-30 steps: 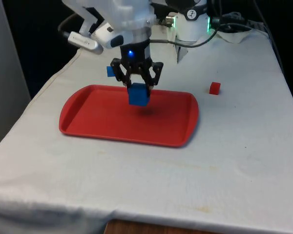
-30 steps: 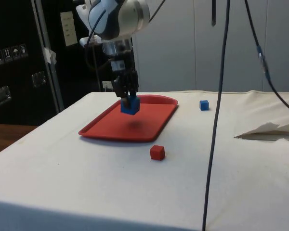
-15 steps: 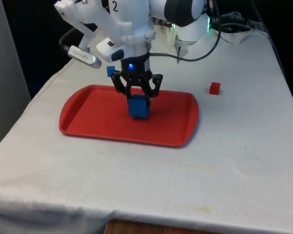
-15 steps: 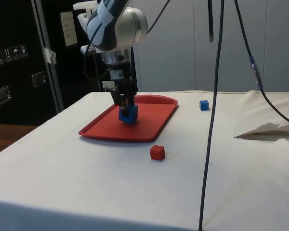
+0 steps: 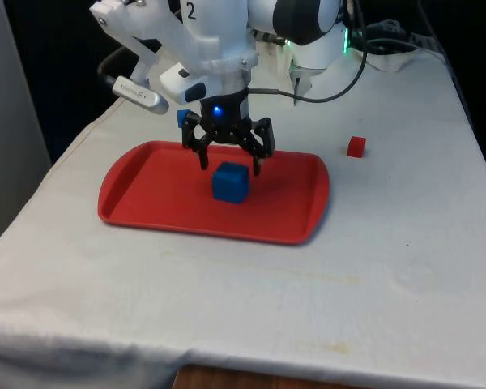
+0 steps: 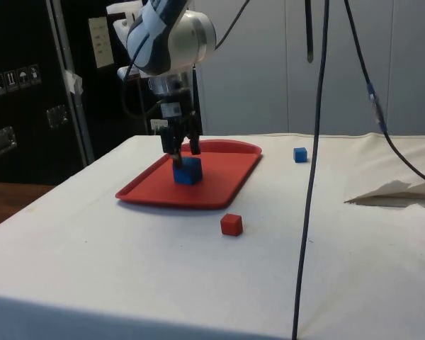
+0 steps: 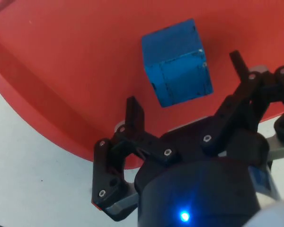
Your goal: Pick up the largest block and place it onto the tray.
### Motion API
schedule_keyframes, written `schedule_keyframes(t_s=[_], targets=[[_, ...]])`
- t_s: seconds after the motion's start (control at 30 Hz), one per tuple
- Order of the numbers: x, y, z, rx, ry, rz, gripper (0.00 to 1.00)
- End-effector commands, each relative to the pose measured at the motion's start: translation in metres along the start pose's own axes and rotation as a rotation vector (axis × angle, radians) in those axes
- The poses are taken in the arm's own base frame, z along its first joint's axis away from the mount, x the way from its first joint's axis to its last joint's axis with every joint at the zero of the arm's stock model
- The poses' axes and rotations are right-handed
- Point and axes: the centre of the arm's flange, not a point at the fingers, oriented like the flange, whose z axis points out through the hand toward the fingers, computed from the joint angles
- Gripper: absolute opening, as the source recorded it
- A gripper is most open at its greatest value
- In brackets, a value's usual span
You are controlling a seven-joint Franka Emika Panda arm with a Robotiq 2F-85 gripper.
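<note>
- Resting flat on the red tray (image 5: pixel 146 203), the large blue block (image 5: pixel 230 181) sits near the tray's middle, free of any grip.
- The jaws (image 5: pixel 229 157) are spread wide and released, hovering just above the block with a finger on either side of it.
- Risk: if the arm pulls away sideways rather than straight up, a fingertip could clip the block and push it towards the rim.
- A small blue block (image 6: pixel 299 154) and a small red block (image 5: pixel 355 146) lie on the tabletop (image 5: pixel 389 267), well apart from the tray; neither needs moving.
</note>
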Motion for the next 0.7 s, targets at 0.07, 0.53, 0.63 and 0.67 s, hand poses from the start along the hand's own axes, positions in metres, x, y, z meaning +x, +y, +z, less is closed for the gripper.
schedule_keyframes(t_s=[0.07,0.53,0.63,0.67], targets=[[0.001,0.000,0.000,0.006,0.000,0.000,1.00],[-0.005,0.000,-0.051,0.020,0.013,0.010,1.00],[-0.005,-0.001,-0.058,0.023,0.014,0.009,1.00],[-0.005,-0.001,-0.062,0.024,0.016,0.009,1.00]])
